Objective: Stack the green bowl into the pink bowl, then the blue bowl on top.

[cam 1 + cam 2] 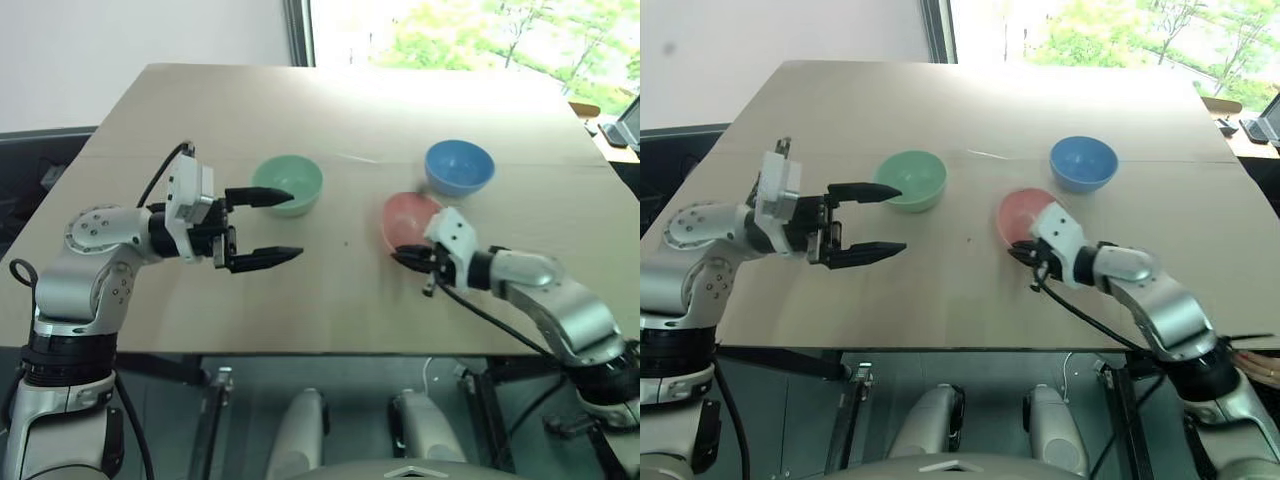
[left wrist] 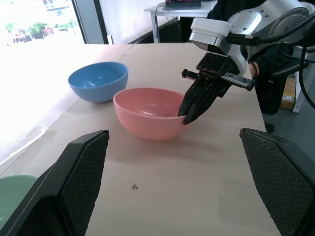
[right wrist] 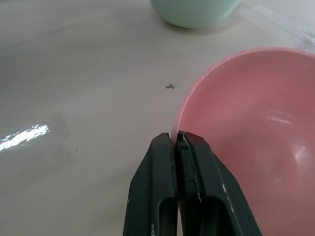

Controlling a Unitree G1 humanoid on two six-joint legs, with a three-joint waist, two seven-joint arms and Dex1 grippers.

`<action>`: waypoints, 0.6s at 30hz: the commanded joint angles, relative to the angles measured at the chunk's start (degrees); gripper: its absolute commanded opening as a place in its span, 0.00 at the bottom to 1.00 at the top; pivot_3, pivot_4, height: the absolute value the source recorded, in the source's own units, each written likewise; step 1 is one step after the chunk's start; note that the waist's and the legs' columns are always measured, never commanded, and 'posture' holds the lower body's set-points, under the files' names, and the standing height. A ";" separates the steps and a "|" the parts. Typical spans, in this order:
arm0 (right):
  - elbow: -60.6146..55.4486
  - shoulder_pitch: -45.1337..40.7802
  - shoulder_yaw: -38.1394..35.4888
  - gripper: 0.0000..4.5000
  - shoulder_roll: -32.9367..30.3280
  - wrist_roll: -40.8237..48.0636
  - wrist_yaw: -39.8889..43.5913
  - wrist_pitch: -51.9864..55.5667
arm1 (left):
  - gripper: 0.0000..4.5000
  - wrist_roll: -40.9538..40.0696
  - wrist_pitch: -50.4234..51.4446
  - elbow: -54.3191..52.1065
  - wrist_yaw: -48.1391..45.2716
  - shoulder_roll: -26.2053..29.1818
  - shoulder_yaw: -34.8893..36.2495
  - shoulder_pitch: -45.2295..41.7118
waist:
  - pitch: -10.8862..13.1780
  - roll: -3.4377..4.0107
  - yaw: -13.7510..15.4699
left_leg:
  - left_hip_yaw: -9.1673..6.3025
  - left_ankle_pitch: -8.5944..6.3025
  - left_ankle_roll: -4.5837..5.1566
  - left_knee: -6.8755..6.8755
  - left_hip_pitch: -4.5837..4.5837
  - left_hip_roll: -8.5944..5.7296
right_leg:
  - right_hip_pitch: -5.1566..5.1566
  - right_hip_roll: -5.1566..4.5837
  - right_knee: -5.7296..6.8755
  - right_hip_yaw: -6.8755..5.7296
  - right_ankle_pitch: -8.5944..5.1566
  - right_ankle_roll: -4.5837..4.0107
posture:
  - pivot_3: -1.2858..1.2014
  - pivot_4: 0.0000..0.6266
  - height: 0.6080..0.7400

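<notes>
My right gripper (image 3: pixel 178 140) is pinched shut on the near rim of the pink bowl (image 1: pixel 408 218), one finger inside the wall and one outside, with almost no gap between them. The bowl sits tipped, its open side turned toward me, a little right of the table's (image 1: pixel 300 110) middle and closer to the near edge than the other two bowls. Its base touches the tabletop on the far side of my grip.

My left gripper (image 1: pixel 268 227) hangs above the left half of the table with its jaws spread wide, pointing toward the table's right side and holding nothing. One finger (image 1: pixel 262 197) lies just in front of the green bowl (image 1: pixel 291 184); whether it touches the bowl I cannot tell.

The green bowl stands upright near the table's centre line, left of the pink one and well apart from it. The blue bowl (image 1: pixel 459 166) stands upright toward the far right, just beyond the pink bowl, with a narrow gap between them. A tiny dark speck (image 3: pixel 170 86) lies on the bare surface between the green and pink bowls.
</notes>
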 commanded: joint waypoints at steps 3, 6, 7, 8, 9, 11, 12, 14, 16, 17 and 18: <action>6.56 -5.50 0.78 0.20 1.65 -2.65 2.42 -2.37 | 1.00 0.05 -0.34 -3.69 2.36 0.65 1.80 1.69 | 0.00 0.00 0.24 | -0.03 0.00 0.00 -0.03 -0.03 0.00 | -0.03 0.00 0.00 -0.02 0.01 -0.01 | 0.52 0.24 1.00; 7.86 -6.83 0.56 0.46 1.79 -3.33 3.59 -2.89 | 1.00 1.66 -0.95 -4.11 4.96 0.43 1.78 2.46 | 0.00 0.00 0.38 | -0.03 0.00 0.00 -0.03 -0.09 0.00 | -0.06 -0.01 -0.01 -0.03 0.01 -0.02 | 0.52 0.24 1.00; 7.53 -7.10 0.24 0.54 1.60 -3.20 4.10 -2.80 | 1.00 3.47 -2.16 -4.07 6.11 0.42 1.40 2.77 | 0.00 0.00 0.34 | -0.03 0.00 0.00 -0.03 -0.09 0.00 | -0.06 -0.01 -0.01 -0.02 0.01 -0.02 | 0.52 0.24 1.00; 6.86 -7.21 -0.22 0.62 1.36 -2.93 4.58 -2.56 | 1.00 4.88 -2.87 -4.09 7.06 0.52 1.08 3.03 | 0.00 0.00 0.30 | -0.03 0.00 0.00 -0.03 -0.09 0.00 | -0.07 -0.01 -0.01 -0.02 0.01 -0.02 | 0.52 0.24 1.00; 5.78 -7.17 -1.28 0.70 1.22 -2.29 4.94 -2.85 | 1.00 5.61 -2.55 -3.93 8.07 0.63 0.86 2.90 | 0.00 0.00 0.28 | -0.02 0.00 0.00 -0.03 -0.09 0.00 | -0.09 -0.01 0.00 -0.01 0.01 -0.02 | 0.52 0.24 1.00; 1.59 -5.43 -6.30 0.87 2.81 1.51 4.49 -5.64 | 1.00 10.45 -3.32 -3.25 14.02 0.09 0.55 1.86 | 0.00 0.00 0.27 | -0.02 0.00 0.00 -0.04 -0.09 0.00 | -0.11 0.00 0.03 -0.01 0.01 -0.02 | 0.52 0.24 1.00; -0.45 -4.43 -8.77 0.90 3.70 3.80 4.32 -6.48 | 1.00 13.78 -5.20 -3.02 16.89 -0.20 0.28 1.58 | 0.01 0.00 0.27 | -0.02 0.00 0.00 -0.05 -0.09 0.00 | -0.13 0.00 0.03 -0.01 0.01 -0.02 | 0.52 0.24 1.00; -3.62 -2.29 -12.51 0.90 4.20 6.44 3.61 -6.76 | 1.00 20.40 -5.90 -3.08 22.43 0.10 -1.45 0.92 | 0.01 0.01 0.28 | -0.02 0.00 0.00 -0.05 -0.13 0.00 | -0.17 0.00 0.06 -0.01 0.01 -0.02 | 0.52 0.24 1.00; -5.72 -0.05 -14.02 0.90 3.27 6.19 3.85 -8.62 | 1.00 25.95 -6.46 -1.92 25.14 0.81 -4.72 -1.02 | 0.00 -0.01 0.79 | -0.07 0.00 0.00 -0.04 -0.28 -0.01 | -0.26 0.00 0.05 -0.03 0.02 0.00 | 0.52 0.24 1.00; -6.58 0.89 -14.70 0.90 3.06 6.15 3.70 -9.13 | 1.00 29.47 -6.93 -0.86 26.01 1.46 -7.03 -2.25 | 0.00 -0.01 1.02 | -0.12 0.00 0.00 -0.01 -0.33 -0.04 | -0.27 -0.01 0.03 -0.08 0.03 0.00 | 0.52 0.24 1.00; -7.22 1.49 -15.39 0.90 3.16 6.34 3.18 -9.13 | 1.00 32.88 -6.77 0.21 26.18 2.43 -9.55 -3.52 | 0.00 -0.01 1.23 | -0.10 0.00 0.00 -0.01 -0.33 -0.05 | -0.26 -0.01 0.03 -0.06 0.03 0.00 | 0.52 0.24 1.00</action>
